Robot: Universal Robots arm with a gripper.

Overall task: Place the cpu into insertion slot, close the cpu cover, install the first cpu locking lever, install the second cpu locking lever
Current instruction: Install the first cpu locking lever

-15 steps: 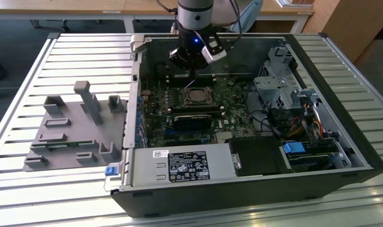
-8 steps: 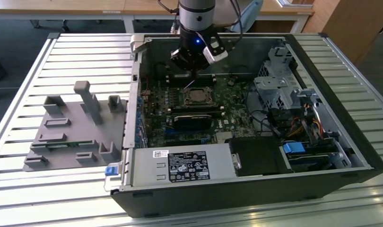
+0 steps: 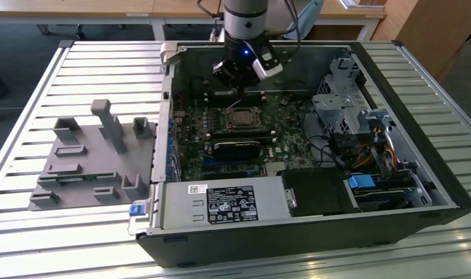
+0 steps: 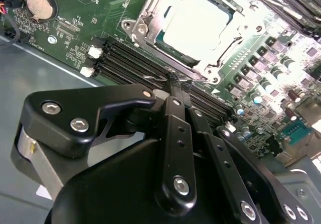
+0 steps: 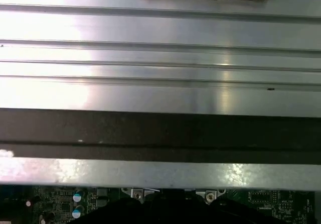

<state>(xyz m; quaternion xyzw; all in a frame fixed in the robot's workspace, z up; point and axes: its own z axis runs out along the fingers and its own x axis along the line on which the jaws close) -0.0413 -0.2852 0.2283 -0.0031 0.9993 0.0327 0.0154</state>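
Note:
In the second wrist view the cpu (image 4: pixel 198 23) lies flat in the insertion slot (image 3: pixel 242 119), its silvery top bright under the light. The cpu cover (image 4: pixel 139 27) is down around it as a metal frame. A thin wire locking lever (image 4: pixel 155 76) stands raised from the socket's corner, reaching over the memory slots. My gripper (image 4: pixel 176 86) has its black fingers together, and their tips are right at this lever's end. In the exterior view the gripper (image 3: pixel 237 81) hangs inside the open computer case, just behind the socket.
Long black memory slots (image 4: pixel 130 63) lie between the gripper and the socket. A black rectangular block (image 3: pixel 237 145) sits in front of the socket. The power supply (image 3: pixel 228 203), a drive cage (image 3: pixel 340 110) and cables crowd the case. A grey fixture (image 3: pixel 88 157) stands on the slatted table.

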